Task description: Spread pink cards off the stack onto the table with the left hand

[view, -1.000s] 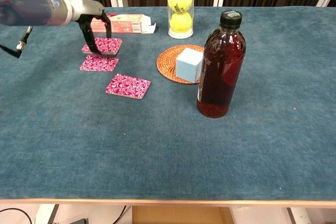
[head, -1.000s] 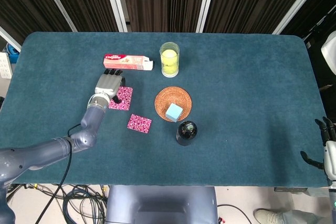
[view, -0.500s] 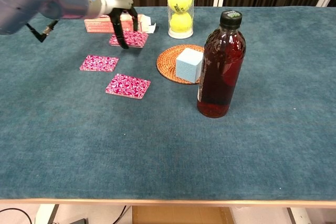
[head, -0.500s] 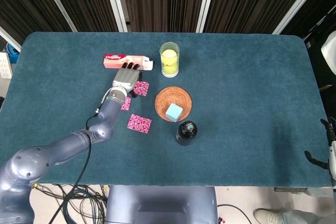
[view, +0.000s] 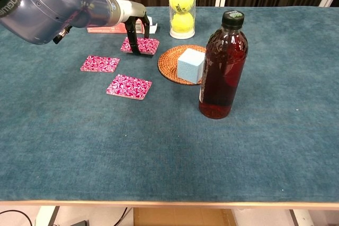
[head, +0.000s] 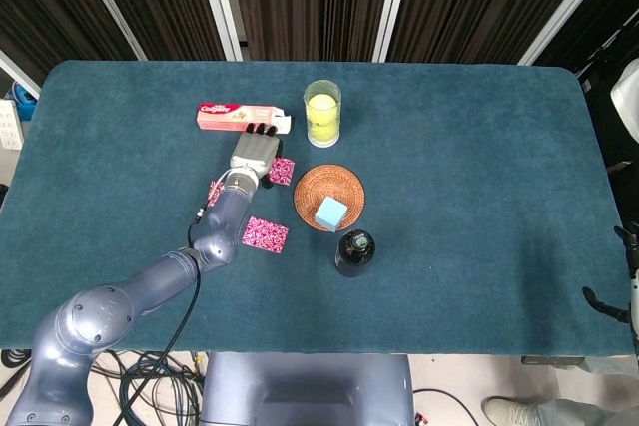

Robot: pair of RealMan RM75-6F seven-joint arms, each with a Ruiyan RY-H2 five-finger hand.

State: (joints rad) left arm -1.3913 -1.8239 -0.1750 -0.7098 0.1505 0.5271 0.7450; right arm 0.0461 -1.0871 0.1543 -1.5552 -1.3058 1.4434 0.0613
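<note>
Beside the coaster (view: 168, 64), left hand (view: 136, 20) fingertips holding a pink card (view: 144, 45).

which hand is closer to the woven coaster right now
Left. The left hand holds a pink card just left of the woven coaster. The right hand hangs off the table's far right edge.

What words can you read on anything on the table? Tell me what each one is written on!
"Colgate", in white letters on the red end of the toothpaste box at the back of the table.
The smaller print on the rest of that box is too blurred to read.
The bottle, the tennis ball tube and the pink cards show no words that I can read.
</note>
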